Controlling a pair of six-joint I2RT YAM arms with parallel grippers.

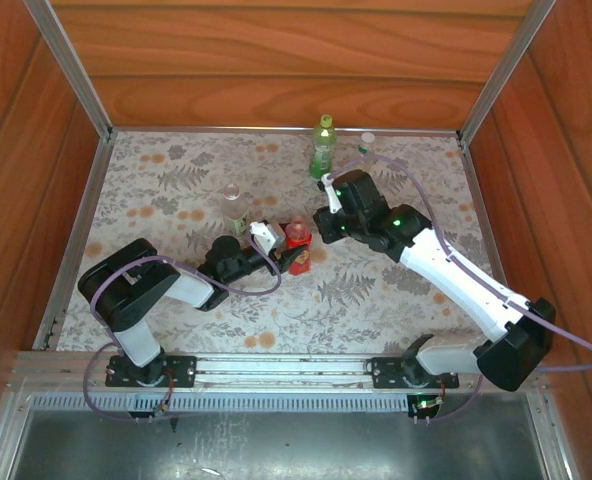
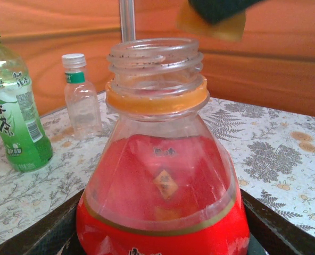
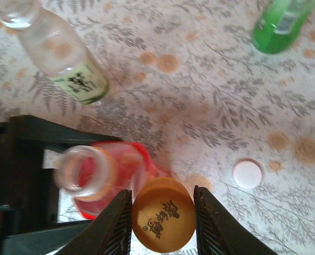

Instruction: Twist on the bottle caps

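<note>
My left gripper (image 1: 281,250) is shut on the red bottle (image 2: 163,180), holding it upright by its body. Its threaded neck (image 2: 155,58) is bare above an orange ring. My right gripper (image 3: 163,212) is shut on the orange cap (image 3: 164,215), which hangs above the bottle's open mouth (image 3: 82,169), a little to one side and apart from it. A white cap (image 3: 248,173) lies loose on the table. The clear bottle with a green label (image 3: 56,50) stands uncapped. The green bottle (image 2: 14,122) and a small clear bottle (image 2: 82,101) both wear caps.
Wooden walls (image 1: 276,60) and aluminium rails close in the flower-patterned table (image 1: 156,190). The green bottle (image 1: 322,147) and small clear bottle (image 1: 366,143) stand at the back edge, behind my right gripper (image 1: 323,222). The labelled clear bottle (image 1: 235,208) stands just left of the red bottle (image 1: 296,240).
</note>
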